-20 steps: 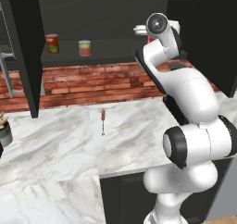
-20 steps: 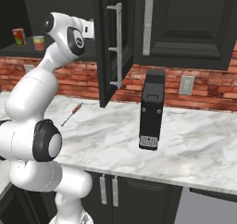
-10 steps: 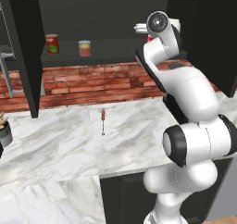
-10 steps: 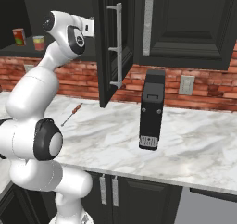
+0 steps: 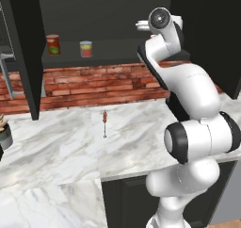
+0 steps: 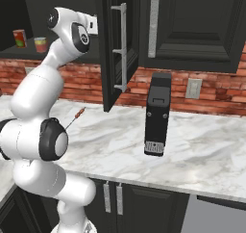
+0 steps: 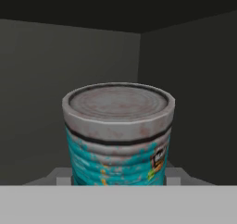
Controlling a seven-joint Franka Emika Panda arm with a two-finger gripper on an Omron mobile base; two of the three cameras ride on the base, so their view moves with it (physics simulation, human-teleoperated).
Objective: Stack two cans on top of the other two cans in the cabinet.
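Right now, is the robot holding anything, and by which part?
Yes: the teal-blue can, close before the hand camera inside the cabinet. It appears gripped low on its sides, and the fingers themselves are partly visible.

The teal-blue can (image 7: 118, 135) is showing a grey top and a black band. The dark red can (image 5: 53, 44) is carrying a green label patch. The countertop (image 5: 61, 142) is displaying white-grey marbling.
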